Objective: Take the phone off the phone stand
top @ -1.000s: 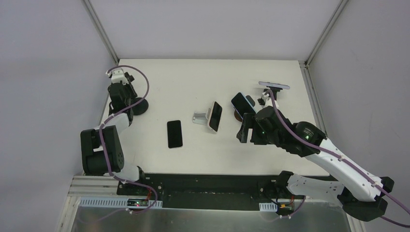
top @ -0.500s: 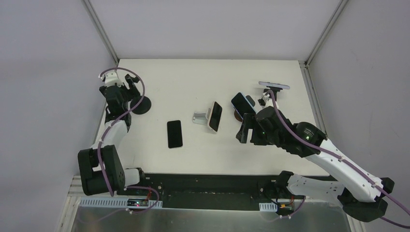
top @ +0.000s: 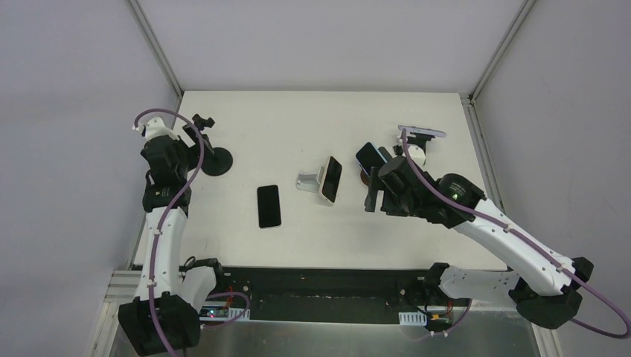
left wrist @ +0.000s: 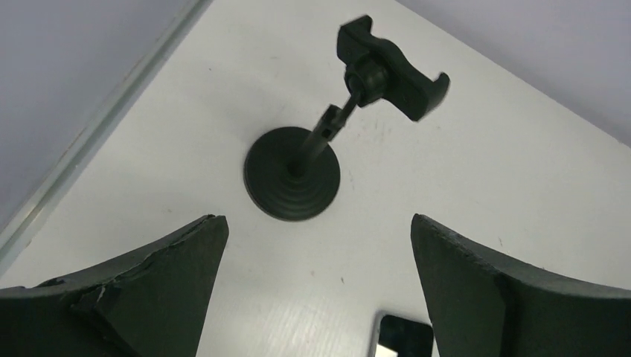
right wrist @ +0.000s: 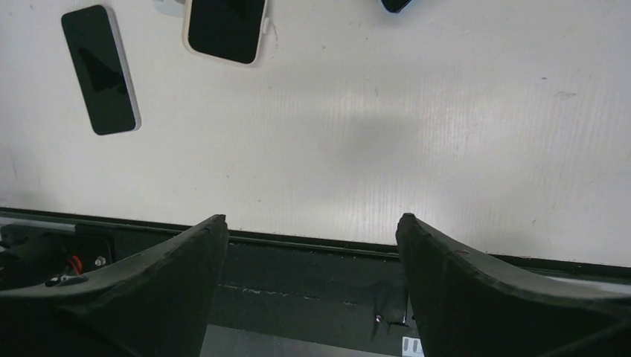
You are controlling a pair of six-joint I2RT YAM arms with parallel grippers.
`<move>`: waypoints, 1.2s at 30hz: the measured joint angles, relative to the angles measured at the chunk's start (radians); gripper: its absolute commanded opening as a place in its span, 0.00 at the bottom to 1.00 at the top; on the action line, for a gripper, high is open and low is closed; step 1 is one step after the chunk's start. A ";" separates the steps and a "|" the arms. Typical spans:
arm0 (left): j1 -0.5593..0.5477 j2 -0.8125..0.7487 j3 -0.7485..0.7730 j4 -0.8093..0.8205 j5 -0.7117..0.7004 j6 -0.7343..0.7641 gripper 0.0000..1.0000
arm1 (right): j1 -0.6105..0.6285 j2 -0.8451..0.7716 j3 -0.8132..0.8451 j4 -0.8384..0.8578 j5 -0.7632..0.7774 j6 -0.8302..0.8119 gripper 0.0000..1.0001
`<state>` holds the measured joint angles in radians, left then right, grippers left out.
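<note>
A cream-edged phone (top: 331, 178) leans on a white phone stand (top: 306, 181) mid-table; it also shows in the right wrist view as the phone (right wrist: 225, 28). A blue phone (top: 368, 156) sits tilted on a stand just behind my right gripper (top: 372, 199), whose wrist hides that stand. My right gripper (right wrist: 311, 217) is open and empty, above the table just right of the white stand. My left gripper (left wrist: 318, 227) is open and empty, a short way left of an empty black clamp stand (left wrist: 292, 172).
A black phone (top: 268, 206) lies flat on the table left of the white stand. The empty black stand (top: 216, 161) has a round base and a raised clamp (left wrist: 394, 67). A third holder carrying a device (top: 422, 132) stands at the back right.
My left gripper has opened and drawn up and back, away from the black stand. My right gripper has shifted a little toward the back.
</note>
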<state>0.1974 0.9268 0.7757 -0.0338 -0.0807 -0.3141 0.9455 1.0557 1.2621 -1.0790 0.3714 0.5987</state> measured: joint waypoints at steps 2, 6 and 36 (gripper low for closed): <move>0.000 -0.020 0.033 -0.093 0.052 -0.015 0.99 | 0.000 0.018 0.020 -0.016 0.032 -0.022 0.88; 0.000 -0.084 0.024 -0.249 0.140 -0.043 0.99 | -0.003 0.089 0.077 -0.051 0.103 -0.103 0.89; -0.063 -0.344 -0.109 -0.570 0.409 -0.090 0.99 | -0.148 0.518 -0.029 0.519 -0.250 0.046 0.97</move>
<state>0.1345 0.5827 0.6666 -0.6037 0.3283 -0.4042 0.7979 1.5734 1.2331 -0.5602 0.1211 0.6445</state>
